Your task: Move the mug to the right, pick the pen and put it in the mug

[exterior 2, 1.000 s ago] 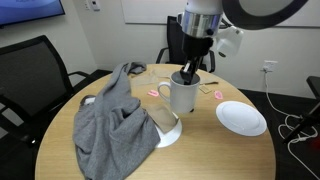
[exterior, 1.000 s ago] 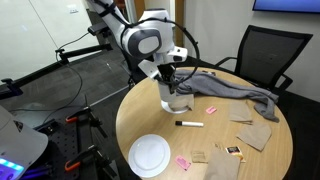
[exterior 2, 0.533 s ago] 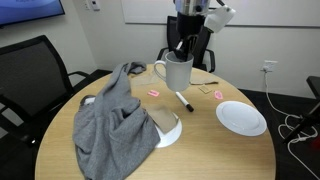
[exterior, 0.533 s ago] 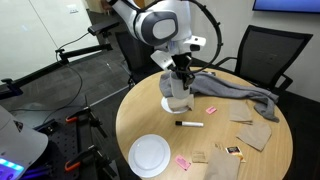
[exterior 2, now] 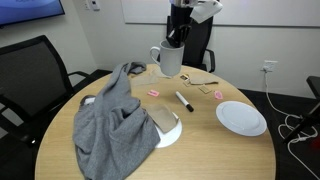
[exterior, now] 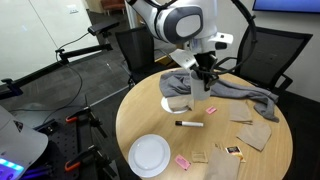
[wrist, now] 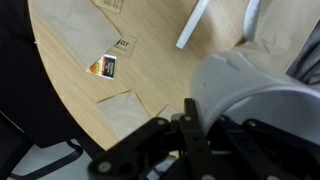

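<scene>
The pale grey-white mug [exterior 2: 168,58] hangs in the air above the far side of the round table, tilted, handle out to the side. My gripper [exterior 2: 177,40] is shut on its rim. It also shows in an exterior view, mug [exterior: 196,88] below the gripper [exterior: 201,74]. In the wrist view the mug [wrist: 255,100] fills the lower right with my fingers [wrist: 190,125] clamped on its wall. The pen [exterior: 190,124] lies flat on the table, white barrel with a dark end, and shows in the other views [exterior 2: 184,100] [wrist: 192,25].
A white plate [exterior: 150,155] [exterior 2: 241,117] lies near the table edge. A grey cloth [exterior: 235,90] [exterior 2: 115,125] is heaped on one side, beside a white dish [exterior 2: 166,126]. Brown paper pieces [exterior: 255,132] and pink bits [exterior: 212,107] are scattered about. Black chairs [exterior: 265,55] stand round the table.
My gripper has lifted the mug off the table, beside the white dish, and carried it up and sideways, away from the dish. The pen has not moved.
</scene>
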`<state>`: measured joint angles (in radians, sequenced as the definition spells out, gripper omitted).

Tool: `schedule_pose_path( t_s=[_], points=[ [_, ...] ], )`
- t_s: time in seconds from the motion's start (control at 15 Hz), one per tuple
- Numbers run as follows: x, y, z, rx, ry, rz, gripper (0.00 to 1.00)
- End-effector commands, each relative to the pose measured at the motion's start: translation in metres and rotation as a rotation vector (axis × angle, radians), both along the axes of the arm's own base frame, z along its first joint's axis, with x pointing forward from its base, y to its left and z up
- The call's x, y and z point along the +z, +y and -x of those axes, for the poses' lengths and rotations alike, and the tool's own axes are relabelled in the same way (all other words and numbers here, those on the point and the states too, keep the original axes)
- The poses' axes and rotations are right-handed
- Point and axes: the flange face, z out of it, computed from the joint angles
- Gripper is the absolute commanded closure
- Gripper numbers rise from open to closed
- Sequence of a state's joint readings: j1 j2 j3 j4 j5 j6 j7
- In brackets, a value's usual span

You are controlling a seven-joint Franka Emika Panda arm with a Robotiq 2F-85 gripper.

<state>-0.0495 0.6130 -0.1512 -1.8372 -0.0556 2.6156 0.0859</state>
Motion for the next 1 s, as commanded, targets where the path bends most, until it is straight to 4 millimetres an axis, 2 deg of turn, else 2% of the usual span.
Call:
schedule_pose_path(
  t_s=[0.0,0.47,0.93],
  points=[
    [0.0,-0.023,-0.027,-0.039,-0.02,-0.008,0.97],
    [-0.022,-0.054,-0.048,-0.083,0.001,0.014,0.97],
    [-0.057,-0.077,-0.054,-0.108,0.005,0.012,0.97]
  ],
)
